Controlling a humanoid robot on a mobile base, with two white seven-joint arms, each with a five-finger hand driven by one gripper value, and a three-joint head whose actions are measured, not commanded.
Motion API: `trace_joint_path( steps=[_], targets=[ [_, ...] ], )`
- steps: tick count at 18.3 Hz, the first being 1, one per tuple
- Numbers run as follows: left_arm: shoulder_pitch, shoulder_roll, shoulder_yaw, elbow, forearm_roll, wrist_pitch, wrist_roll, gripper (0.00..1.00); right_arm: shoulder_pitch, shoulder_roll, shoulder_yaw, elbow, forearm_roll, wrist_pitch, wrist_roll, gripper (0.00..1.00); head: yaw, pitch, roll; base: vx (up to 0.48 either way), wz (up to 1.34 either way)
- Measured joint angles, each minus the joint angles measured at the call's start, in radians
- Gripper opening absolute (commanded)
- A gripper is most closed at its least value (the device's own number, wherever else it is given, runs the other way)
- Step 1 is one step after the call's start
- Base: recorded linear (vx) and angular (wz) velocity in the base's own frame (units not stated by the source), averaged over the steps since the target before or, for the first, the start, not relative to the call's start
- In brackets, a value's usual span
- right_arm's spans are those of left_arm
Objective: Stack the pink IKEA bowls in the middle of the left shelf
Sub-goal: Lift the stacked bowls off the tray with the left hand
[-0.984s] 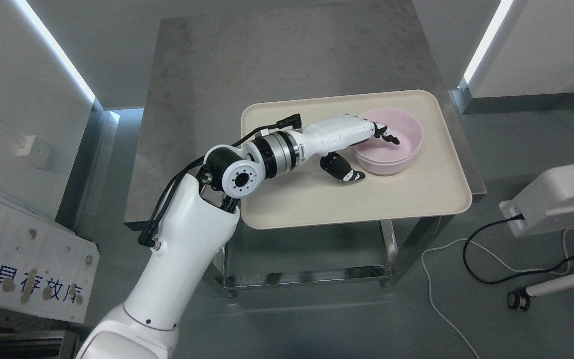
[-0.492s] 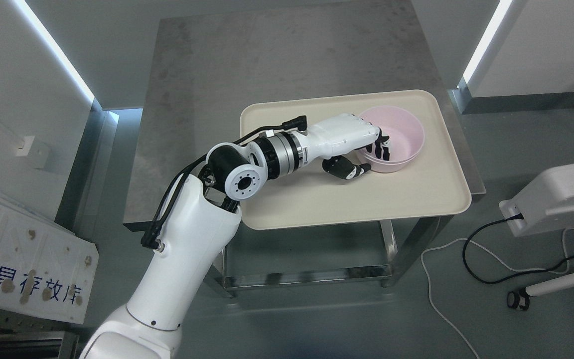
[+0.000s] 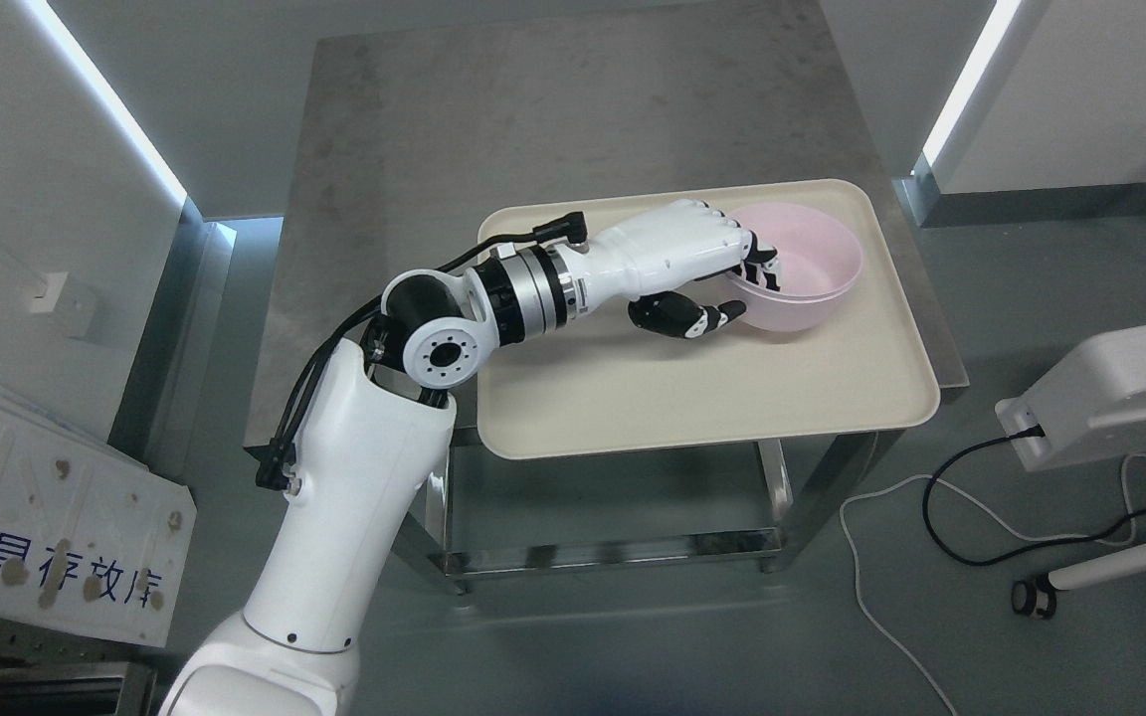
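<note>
Fingers (image 3: 760, 270) of the left hand (image 3: 697, 261) pinch the near rim of two nested pink bowls (image 3: 800, 280), tilted over the tray (image 3: 692, 398) on the surface (image 3: 533, 119); no shelf in view, stacking apparently barely begun.

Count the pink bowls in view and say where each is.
2. One pink bowl is over the tray's far right corner, gripped at its rim by the left hand. The other is nested under it.

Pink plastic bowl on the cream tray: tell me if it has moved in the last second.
Yes. The pink plastic bowl has tilted and shifted toward the cream tray's far right corner, gripped by the left hand.
</note>
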Motion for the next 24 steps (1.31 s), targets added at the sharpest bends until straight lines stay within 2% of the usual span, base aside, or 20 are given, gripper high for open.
trace_joint_path(
  steps=[7,15,24],
  targets=[
    [0.05,-0.002,0.145,-0.024,0.139,-0.156,-0.042,0.01,0.0,0.0,0.0,0.0,0.0,0.0,0.001,1.0,0.0,0.0,0.0,0.001,0.0],
    [0.185,-0.003,0.281,-0.103,0.252,-0.215,-0.064,0.01,0.0,0.0,0.0,0.0,0.0,0.0,0.001,1.0,0.0,0.0,0.0,-0.008,-0.01],
    [0.274,-0.004,0.345,-0.15,0.293,-0.26,-0.062,0.01,0.0,0.0,0.0,0.0,0.0,0.0,0.005,1.0,0.0,0.0,0.0,-0.164,-0.14]
  ],
)
